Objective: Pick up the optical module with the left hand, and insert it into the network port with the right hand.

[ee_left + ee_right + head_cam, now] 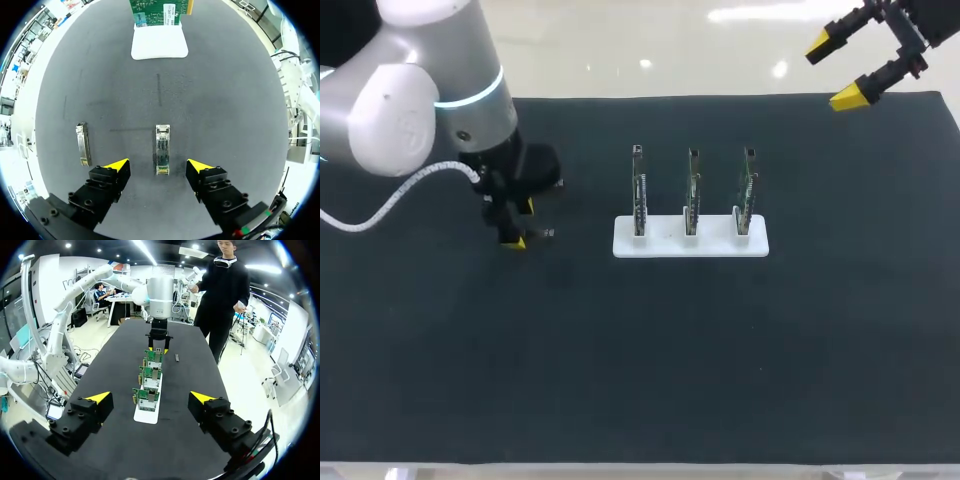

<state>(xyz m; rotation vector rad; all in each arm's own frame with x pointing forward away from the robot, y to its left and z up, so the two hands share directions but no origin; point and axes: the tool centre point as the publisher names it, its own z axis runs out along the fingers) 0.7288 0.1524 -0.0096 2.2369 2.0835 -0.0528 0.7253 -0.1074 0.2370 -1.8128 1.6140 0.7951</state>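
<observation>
While white stand [665,243] sits mid-table, three boards [692,195] upright in slots

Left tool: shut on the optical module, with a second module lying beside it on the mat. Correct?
Not quite. The left tool is open, not shut: the optical module lies between its fingers with a gap on each side, untouched. The left wrist view shows this. The second module does lie beside it on the mat.
</observation>
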